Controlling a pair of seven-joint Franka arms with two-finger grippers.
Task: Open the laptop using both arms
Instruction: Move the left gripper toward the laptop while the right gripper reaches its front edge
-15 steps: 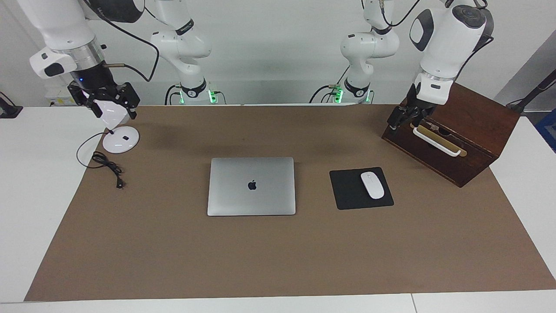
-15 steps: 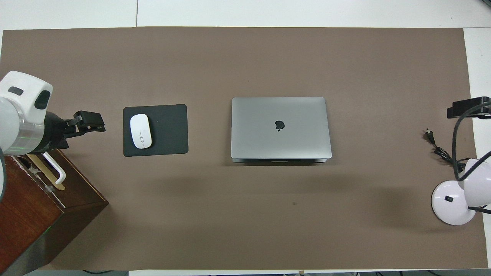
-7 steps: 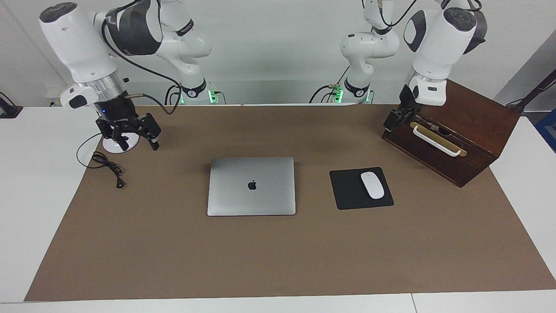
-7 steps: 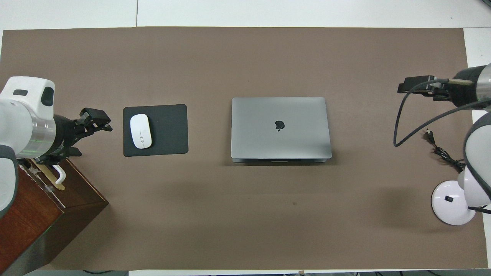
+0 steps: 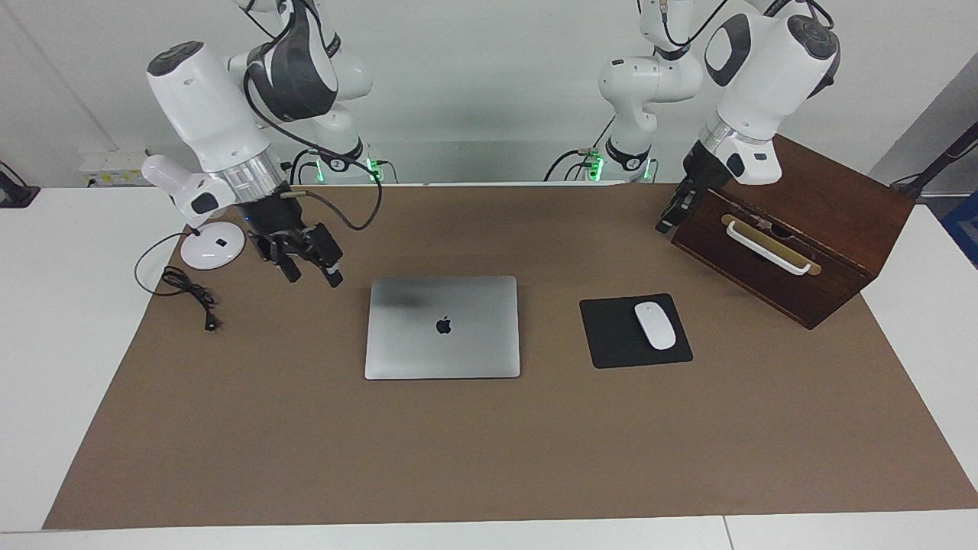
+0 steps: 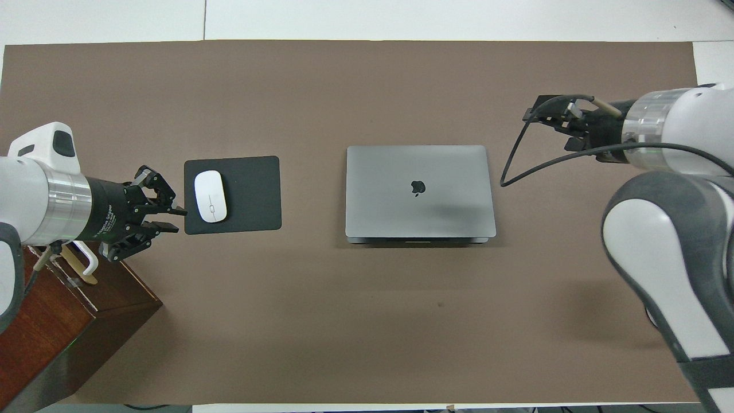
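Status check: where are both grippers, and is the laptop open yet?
Left gripper empty by the wooden box. Right gripper empty over the mat beside the laptop. Laptop shut, untouched.

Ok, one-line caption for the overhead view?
Closed laptop mid-table, mouse on its pad; left end effector beside the pad, right end effector in the air past the laptop's edge.

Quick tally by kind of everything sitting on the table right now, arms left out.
Laptop: 1
Mouse pad: 1
Mouse: 1
Wooden box: 1
Lamp: 1
Total: 5
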